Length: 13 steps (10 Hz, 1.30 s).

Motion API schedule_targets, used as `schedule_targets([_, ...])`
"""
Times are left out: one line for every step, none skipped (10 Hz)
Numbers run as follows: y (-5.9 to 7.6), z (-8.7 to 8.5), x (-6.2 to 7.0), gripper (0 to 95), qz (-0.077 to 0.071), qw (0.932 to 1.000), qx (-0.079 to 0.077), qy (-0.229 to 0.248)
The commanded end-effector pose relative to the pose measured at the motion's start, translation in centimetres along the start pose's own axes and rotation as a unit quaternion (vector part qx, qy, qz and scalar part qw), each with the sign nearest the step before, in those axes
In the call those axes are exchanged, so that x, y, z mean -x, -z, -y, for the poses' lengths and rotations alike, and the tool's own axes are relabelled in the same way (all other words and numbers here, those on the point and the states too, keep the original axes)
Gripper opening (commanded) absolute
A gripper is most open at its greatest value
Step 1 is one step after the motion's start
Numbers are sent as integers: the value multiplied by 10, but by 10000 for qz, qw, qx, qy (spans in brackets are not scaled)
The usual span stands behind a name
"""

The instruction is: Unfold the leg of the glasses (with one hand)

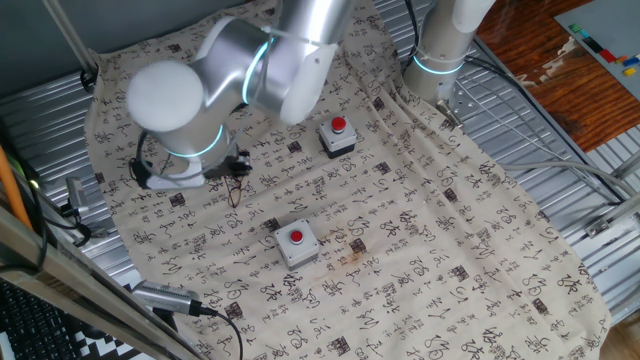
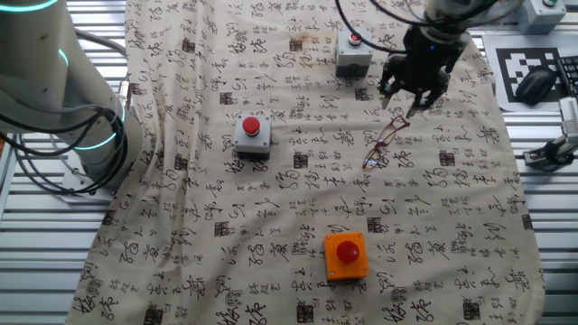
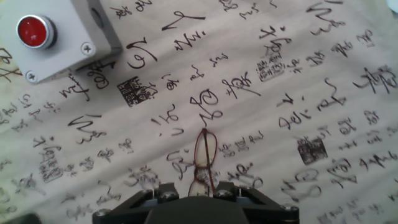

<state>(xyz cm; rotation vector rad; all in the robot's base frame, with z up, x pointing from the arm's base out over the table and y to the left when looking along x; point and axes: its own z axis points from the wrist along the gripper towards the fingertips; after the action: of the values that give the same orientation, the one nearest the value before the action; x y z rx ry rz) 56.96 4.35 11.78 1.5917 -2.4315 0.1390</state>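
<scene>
A pale cloth [image 2: 271, 208] printed with black calligraphy covers the bench. On it stand two grey button boxes with red buttons [image 2: 252, 135] [image 2: 353, 52], well apart, and an orange box [image 2: 346, 255] nearer the cloth's edge. A computer mouse [image 2: 536, 84] lies off the cloth.

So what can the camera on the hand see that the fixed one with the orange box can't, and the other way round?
Only the hand view shows the glasses close enough to make out clear lenses in a thin reddish rim, running down under the hand's lower edge. Only the other fixed view shows the hand itself above the glasses, an orange button box, a second grey button box and the arm's base. Both show the glasses, the printed cloth and one grey box with a red button, apart from the glasses.
</scene>
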Motion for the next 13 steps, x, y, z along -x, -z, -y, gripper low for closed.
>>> schedule_targets([3, 0, -11, 190, 50, 10000, -44, 43])
schedule_targets([6, 1, -17, 190, 58, 10000, -57, 31])
schedule_targets([9, 1, -25, 0, 56, 10000, -55, 31])
schedule_targets([12, 1, -31, 0, 49, 10000, -57, 40])
schedule_targets([15, 0, -39, 0, 39, 10000, -61, 30])
schedule_targets([14, -1, -46, 0, 56, 10000, -54, 22])
schedule_targets([11, -3, -51, 0, 63, 10000, -65, 36])
schedule_targets([7, -4, -55, 0, 81, 9998, -147, 76])
schedule_targets([3, -2, -55, 0, 94, 9997, -201, 142])
schedule_targets([0, 1, -55, 0, 100, 9995, -221, 198])
schedule_targets([-3, 3, -56, 0, 115, 9993, -253, 255])
schedule_targets([-6, 5, -56, 0, 124, 9991, -283, 290])
schedule_targets([-13, 11, -56, 0, 151, 9988, -325, 331])
